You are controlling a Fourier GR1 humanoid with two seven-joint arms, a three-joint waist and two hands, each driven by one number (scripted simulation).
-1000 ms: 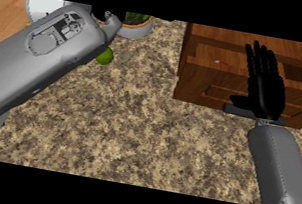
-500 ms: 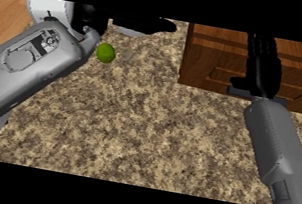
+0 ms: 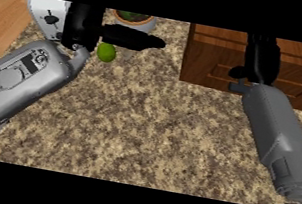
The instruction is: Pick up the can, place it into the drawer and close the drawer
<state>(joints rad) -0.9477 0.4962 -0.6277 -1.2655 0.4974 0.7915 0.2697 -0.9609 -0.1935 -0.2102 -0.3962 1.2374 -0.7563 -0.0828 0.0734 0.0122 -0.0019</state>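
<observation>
The plant pot stands at the counter's (image 3: 150, 124) far edge, a lime (image 3: 106, 51) near it. The left hand (image 3: 84, 23) stretches straight fingers (image 3: 131, 38) across the plant pot's front; whether they touch cannot be told. The right hand (image 3: 262, 50), fingers straight, lies against the drawer (image 3: 214, 59), well apart from the plant pot.

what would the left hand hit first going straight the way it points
The left hand points its fingers to the view's right, so probably the wooden drawer cabinet first, with only counter between. Depth is unclear.
</observation>
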